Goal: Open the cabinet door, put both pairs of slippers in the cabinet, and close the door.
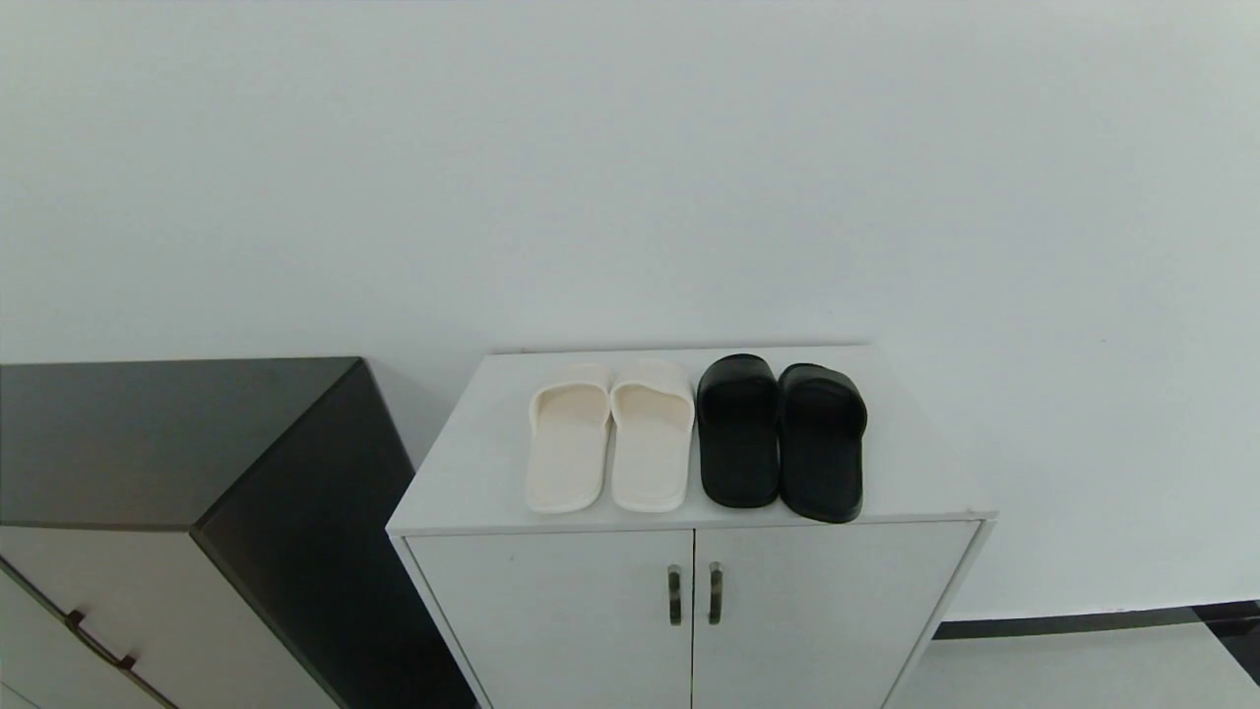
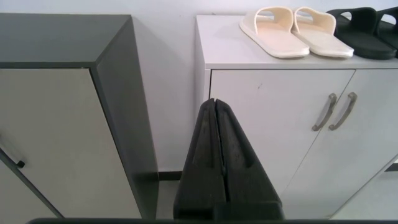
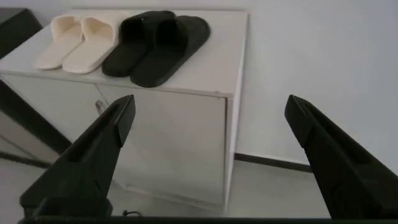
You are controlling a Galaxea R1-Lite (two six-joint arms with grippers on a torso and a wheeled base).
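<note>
Right, as I judge it the task hasn't started: the white cabinet (image 1: 448,487) sits at six o'clock in my head view with its doors (image 1: 571,620) both shut, so opening one is the step in hand. The two handles, left handle (image 1: 674,595) and right handle (image 1: 716,593), hang side by side at the centre seam. On the cabinet top the cream slippers (image 1: 610,438) lie flat as a pair, toes toward the wall (image 1: 630,177), and the black slippers (image 1: 783,438) lie just beside them at their three o'clock, the inner shoes touching or nearly so. My left gripper (image 2: 216,106) has its fingers pressed together and points at the gap by the cabinet's side, well apart from the handles. My right gripper (image 3: 210,106) is spread wide and faces the cabinet's right front corner. For the next move I'd bring one claw in to a handle, close on it and pull along the door's swing. The handles stand so close that I'd worry about catching both. A dark cabinet (image 1: 177,433) stands at nine o'clock of the white one and could crowd the left door's swing and my left arm.
</note>
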